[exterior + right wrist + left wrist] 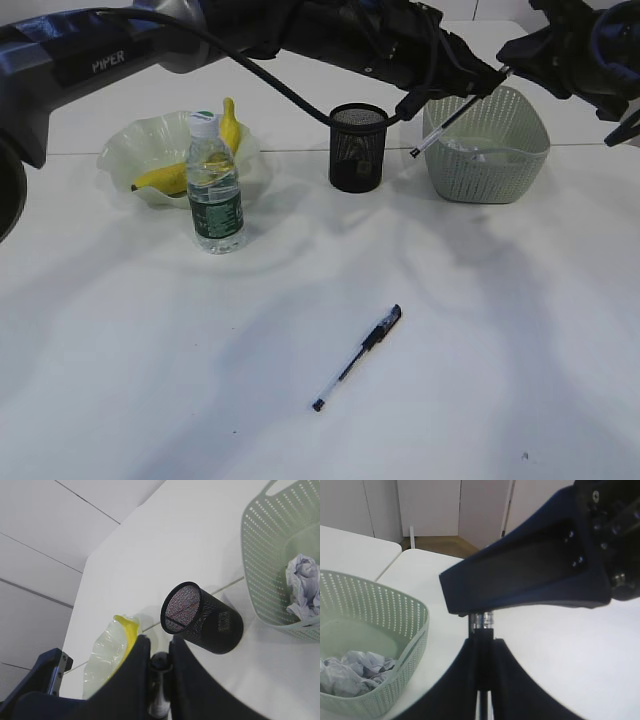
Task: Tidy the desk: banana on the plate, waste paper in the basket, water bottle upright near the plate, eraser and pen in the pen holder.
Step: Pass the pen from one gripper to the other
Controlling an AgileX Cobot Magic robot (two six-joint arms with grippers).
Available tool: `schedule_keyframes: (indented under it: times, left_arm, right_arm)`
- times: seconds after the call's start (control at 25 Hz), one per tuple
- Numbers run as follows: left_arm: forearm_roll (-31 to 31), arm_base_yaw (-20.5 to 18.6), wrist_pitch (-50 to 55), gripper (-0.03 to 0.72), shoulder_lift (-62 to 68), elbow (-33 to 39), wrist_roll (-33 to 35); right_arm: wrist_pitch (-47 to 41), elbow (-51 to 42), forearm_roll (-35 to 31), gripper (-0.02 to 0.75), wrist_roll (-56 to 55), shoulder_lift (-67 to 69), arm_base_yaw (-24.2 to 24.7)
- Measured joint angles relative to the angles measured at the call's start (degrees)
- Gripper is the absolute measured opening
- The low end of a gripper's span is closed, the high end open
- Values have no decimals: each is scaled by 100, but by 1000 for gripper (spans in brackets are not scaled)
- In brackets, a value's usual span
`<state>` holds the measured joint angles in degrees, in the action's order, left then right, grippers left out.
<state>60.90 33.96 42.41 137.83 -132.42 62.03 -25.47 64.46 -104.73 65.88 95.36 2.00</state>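
Note:
Both grippers meet high above the basket (487, 150), and a pen (450, 120) slants down-left from them toward the pen holder (358, 147). My left gripper (482, 637) is shut on that pen (483, 621). My right gripper (160, 652) is also shut on the pen (160, 666), above the basket. A second pen (358, 358) lies on the desk (500, 350) near the front. The banana (170, 178) lies in the plate (125, 145). The water bottle (213, 185) stands upright just in front of the plate. Waste paper (355, 665) sits in the basket (415, 625). The eraser is out of view.
The left arm (300, 40) stretches across the back of the desk from the left, over the plate and the pen holder. The right arm (545, 565) fills the top right corner. The basket stands right of the pen holder.

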Motion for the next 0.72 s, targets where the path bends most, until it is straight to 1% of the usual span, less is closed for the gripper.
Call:
schedule_keyframes:
  times: [0.32, 0.44, 0.72]
  left_arm:
    - [32, 0, -13, 29, 0, 0, 0]
    - [188, 0, -37, 50, -13, 0, 0]
    - [298, 0, -61, 83, -13, 0, 0]
  right_arm:
    - [22, 0, 0, 57, 0, 0, 0]
    - [111, 0, 50, 57, 0, 13, 0]
    - [149, 0, 68, 57, 0, 13, 0]
